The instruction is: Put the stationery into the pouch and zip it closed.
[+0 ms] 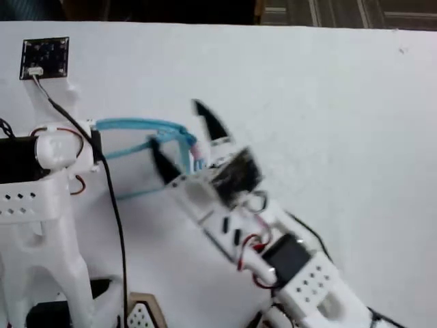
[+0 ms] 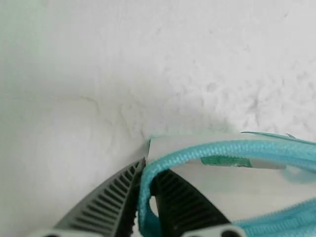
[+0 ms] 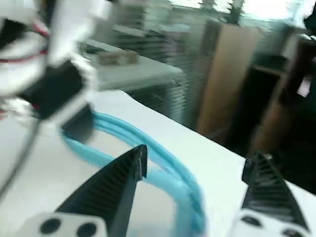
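Note:
The pouch [image 1: 140,154] is see-through with a light blue zip edge [image 1: 147,126] and lies on the white table left of centre. My left gripper [image 2: 145,197] is shut on the blue zip edge [image 2: 207,153] at the pouch's left end. A small green and white strip [image 2: 227,161] shows through the pouch wall. My right gripper [image 1: 175,126] comes in from the lower right and is open, its black fingers [image 1: 208,119] straddling the pouch's right end. In the right wrist view the right gripper [image 3: 192,173] is spread wide over the blue edge [image 3: 148,150].
A black square board [image 1: 44,57] sits at the far left, and its dark cable [image 1: 113,198] runs down past the left arm's base [image 1: 41,225]. The table [image 1: 328,102] stretches bare to the right and back. The left arm's body [image 3: 54,89] is just left of the pouch.

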